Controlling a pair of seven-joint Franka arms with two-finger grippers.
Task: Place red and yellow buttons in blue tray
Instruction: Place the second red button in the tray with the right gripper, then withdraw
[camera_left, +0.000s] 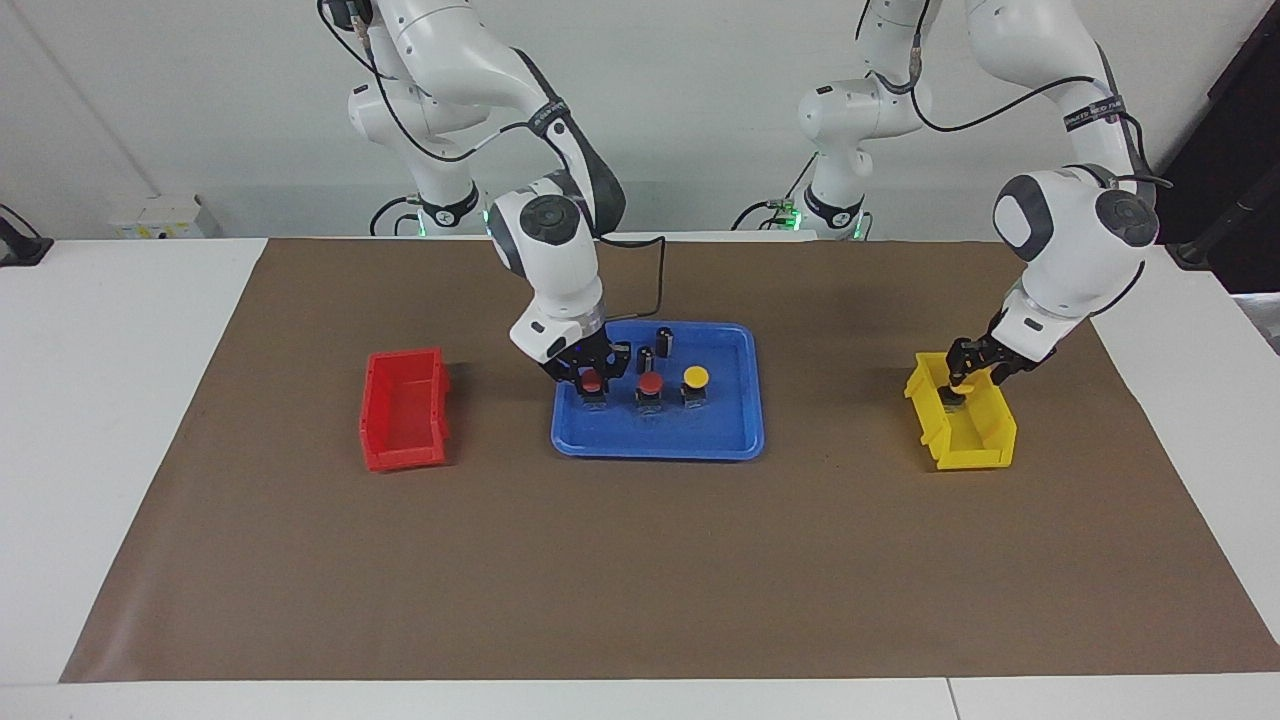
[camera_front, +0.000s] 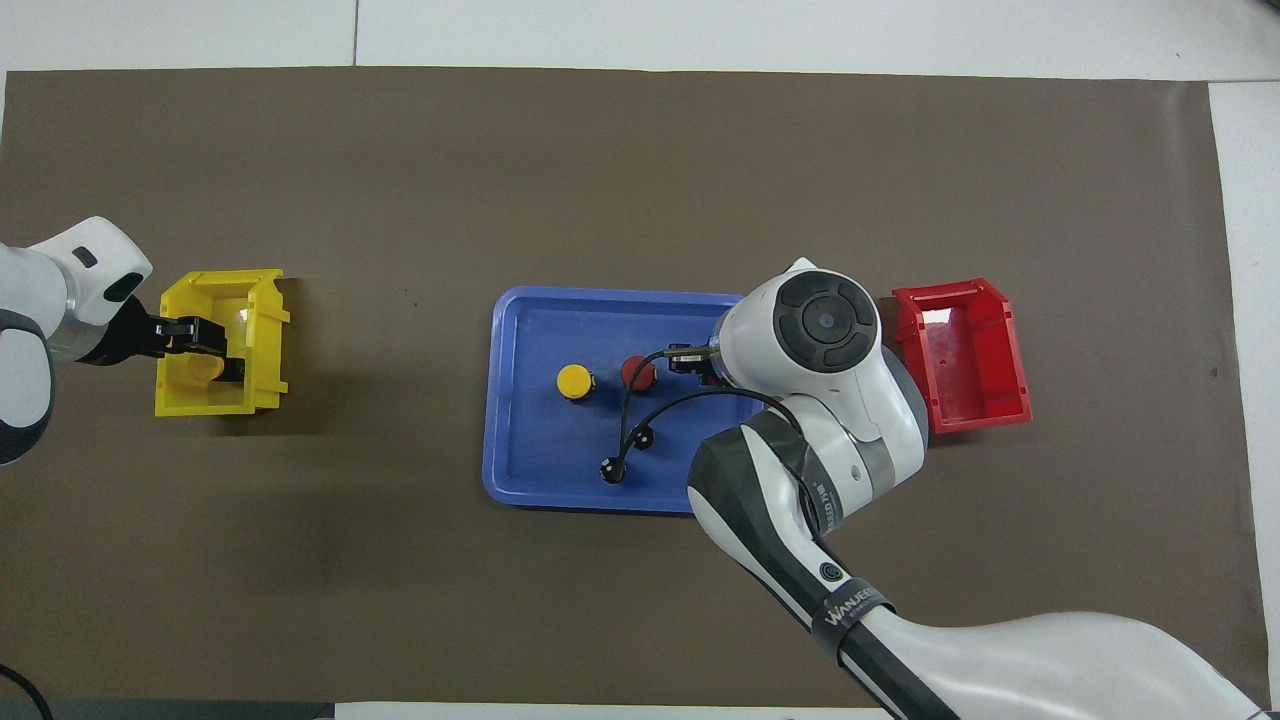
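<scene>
The blue tray lies mid-table. My right gripper is low in the tray at the right arm's end, shut on a red button that stands upright on the tray floor. Beside it stand another red button and a yellow button. My left gripper is at the top of the yellow bin, still above a second yellow button. In the facing view the gripper hides that button's cap.
Two small dark cylinders stand in the tray on the side nearer the robots. A red bin sits toward the right arm's end of the table. Brown paper covers the table.
</scene>
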